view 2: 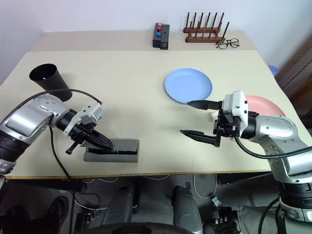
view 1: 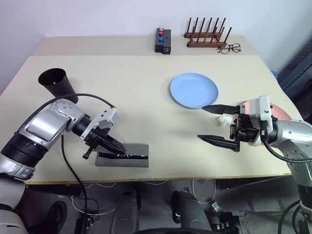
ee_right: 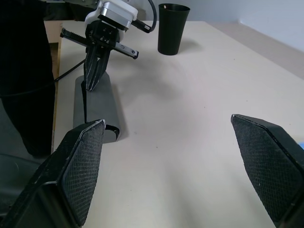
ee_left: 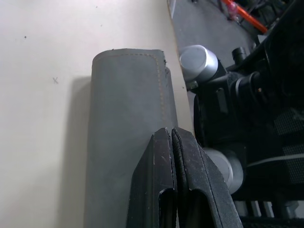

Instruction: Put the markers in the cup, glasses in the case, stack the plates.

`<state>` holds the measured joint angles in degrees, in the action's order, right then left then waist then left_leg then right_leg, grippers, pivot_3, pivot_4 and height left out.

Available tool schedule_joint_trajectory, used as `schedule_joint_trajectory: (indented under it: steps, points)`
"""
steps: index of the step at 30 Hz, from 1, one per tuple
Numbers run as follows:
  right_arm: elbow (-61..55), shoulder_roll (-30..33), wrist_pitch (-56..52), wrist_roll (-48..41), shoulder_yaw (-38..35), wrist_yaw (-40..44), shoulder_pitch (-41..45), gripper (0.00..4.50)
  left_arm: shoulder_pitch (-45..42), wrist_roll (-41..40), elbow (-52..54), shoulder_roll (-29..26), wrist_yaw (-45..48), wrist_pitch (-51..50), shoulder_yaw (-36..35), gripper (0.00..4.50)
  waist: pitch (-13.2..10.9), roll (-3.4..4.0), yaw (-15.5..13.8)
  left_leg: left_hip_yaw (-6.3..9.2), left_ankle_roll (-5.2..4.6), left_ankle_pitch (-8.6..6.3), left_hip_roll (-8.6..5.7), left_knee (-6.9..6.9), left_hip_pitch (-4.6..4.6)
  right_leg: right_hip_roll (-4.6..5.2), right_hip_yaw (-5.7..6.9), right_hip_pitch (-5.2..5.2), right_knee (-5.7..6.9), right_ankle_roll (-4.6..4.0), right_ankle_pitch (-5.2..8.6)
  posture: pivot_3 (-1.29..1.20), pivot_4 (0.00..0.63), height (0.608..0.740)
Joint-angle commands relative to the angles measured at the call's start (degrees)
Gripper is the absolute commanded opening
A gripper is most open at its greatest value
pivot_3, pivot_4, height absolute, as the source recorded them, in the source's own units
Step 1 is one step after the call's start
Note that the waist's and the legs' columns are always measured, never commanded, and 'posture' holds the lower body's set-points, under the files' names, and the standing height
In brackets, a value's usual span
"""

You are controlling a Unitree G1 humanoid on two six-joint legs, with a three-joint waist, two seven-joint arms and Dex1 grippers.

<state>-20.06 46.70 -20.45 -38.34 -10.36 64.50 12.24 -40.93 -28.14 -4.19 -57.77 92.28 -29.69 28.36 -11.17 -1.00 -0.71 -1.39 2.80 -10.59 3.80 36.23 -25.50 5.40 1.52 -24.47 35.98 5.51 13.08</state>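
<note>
Left gripper (view 1: pixel 116 147): fingers pressed together, pinching the flap edge of the flat grey felt case (view 1: pixel 134 161) near the table's front edge.
Right gripper (view 1: pixel 213 123): spread wide, empty, hovering level beside the plates.
Plates: round light blue plate (view 1: pixel 194 90) and pink plate (view 1: pixel 280 111) lie apart, unstacked.
Cup: tall matte black tumbler (view 1: pixel 57 84) stands far left.
Obstacles: small white lump (view 1: pixel 224 120) beside the right gripper; wire-framed spectacles (view 1: pixel 229 48) and wooden rack (view 1: pixel 206 34) sit well back.
</note>
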Motion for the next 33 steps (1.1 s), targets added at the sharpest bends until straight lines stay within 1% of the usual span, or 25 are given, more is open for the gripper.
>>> schedule_joint_trajectory:
  steps: [1,4,7,12,14,16,19,21,24,26,27,29,30,33]
  points:
    - [-0.9,0.4,0.8,-0.1,-1.3,0.1,0.6,4.36,1.2,0.0,1.4,-1.5,0.2,2.1,-0.4,0.06,0.0,0.00,0.1,0.00,0.00,0.00,0.00,-0.01,0.00,0.00,0.00,0.00,0.00,0.00,0.00,0.00,0.150,0.740]
    - [-0.9,0.4,0.8,0.0,-1.3,0.0,0.7,4.36,3.7,-0.4,4.7,-1.9,0.2,1.0,-0.3,0.06,0.0,0.00,0.1,0.00,0.00,0.00,0.00,-0.03,0.01,0.00,0.00,-0.01,0.00,0.00,0.00,0.00,0.150,0.740]
    - [-1.0,0.2,0.8,0.0,-1.2,-0.3,0.9,4.36,7.0,0.9,7.4,-1.4,0.2,0.9,-1.0,0.06,0.0,0.00,0.0,-0.01,0.00,0.00,0.00,-0.02,0.00,0.00,0.00,-0.01,-0.01,0.00,0.00,0.00,0.150,0.740]
    - [-0.8,0.2,0.8,0.1,-1.1,-0.4,1.0,4.36,8.5,1.5,9.3,-1.6,0.2,0.2,-2.6,0.06,0.0,0.00,-0.1,0.00,0.00,0.00,0.00,0.00,0.01,0.01,0.00,0.00,-0.01,0.00,0.00,0.00,0.150,0.740]
    - [-0.7,0.2,0.9,0.2,-1.1,-0.4,1.2,4.36,7.3,1.8,7.4,0.0,-0.6,-0.9,-4.3,0.06,0.0,0.00,0.0,0.00,0.01,0.00,0.00,0.00,0.01,0.01,0.00,0.00,-0.01,0.00,0.00,0.00,0.150,0.740]
    - [-0.6,0.0,0.8,0.1,-1.0,-0.4,1.4,4.36,6.7,2.8,5.8,1.2,-0.6,0.2,-5.4,0.06,0.0,0.00,0.0,0.00,0.01,0.00,0.00,-0.01,0.01,0.01,0.00,-0.01,-0.01,0.00,0.00,0.00,0.150,0.740]
    - [-0.4,-0.3,1.0,0.6,-0.7,-0.3,1.6,4.36,5.2,-3.2,7.7,0.7,0.2,-7.1,-7.5,0.06,0.0,0.00,0.0,0.00,0.00,0.00,0.00,0.00,0.00,0.01,0.00,-0.01,-0.01,0.00,0.00,0.00,0.150,0.740]
    - [-0.3,-0.5,1.1,0.7,-0.6,-0.2,1.8,4.36,3.8,-7.2,8.6,0.3,0.2,-9.7,-9.5,0.06,0.0,0.00,0.0,0.00,0.00,0.00,0.00,-0.02,0.00,0.01,0.00,-0.01,-0.01,0.00,0.00,0.00,0.150,0.740]
    - [0.2,-0.9,1.0,0.8,-0.6,-0.4,2.3,4.36,-1.1,-8.8,3.4,2.4,0.1,-12.6,-14.3,0.06,0.0,0.00,-0.1,0.01,0.00,0.00,0.00,-0.01,0.01,0.00,0.01,-0.01,0.00,0.01,0.01,0.00,0.150,0.740]
    - [0.5,-1.2,1.1,1.0,-0.5,-0.5,2.5,4.36,-3.7,-9.3,1.0,3.0,0.2,-14.9,-15.5,0.06,0.0,0.00,0.0,0.01,0.00,0.00,0.00,0.02,0.01,0.00,0.01,0.00,0.01,0.02,0.01,0.00,0.150,0.740]
    - [0.7,-1.2,1.1,1.1,-0.5,-0.5,2.6,4.36,-4.5,-9.0,0.4,2.9,0.2,-15.0,-15.6,0.29,0.0,0.00,0.0,0.01,0.00,0.00,0.00,0.02,0.02,0.00,0.01,0.02,0.01,0.02,0.01,0.00,0.150,0.740]
    - [1.2,-1.3,1.2,1.3,-0.3,-0.6,3.0,4.36,-5.6,-8.8,-0.5,2.3,0.2,-15.1,-15.0,0.90,0.0,0.00,0.0,0.00,0.00,0.00,-0.01,-0.01,0.01,0.00,0.00,0.01,-0.01,0.02,0.01,0.00,0.150,0.740]
    - [1.4,-1.3,1.3,1.5,-0.3,-0.7,3.2,4.36,-6.3,-8.3,-1.4,3.0,0.0,-15.2,-15.8,1.19,0.0,0.00,0.1,0.00,0.00,0.00,-0.01,-0.02,0.01,0.00,0.01,0.01,-0.01,0.02,0.01,0.00,0.150,0.740]
    - [2.3,-1.4,1.1,2.1,-0.2,-1.6,3.8,4.36,-8.8,-7.1,-5.3,5.4,-1.1,-13.9,-17.9,2.64,0.0,0.00,0.0,0.01,0.00,0.00,0.00,-0.02,0.01,-0.02,0.01,-0.01,0.03,0.01,0.01,0.00,0.150,0.740]
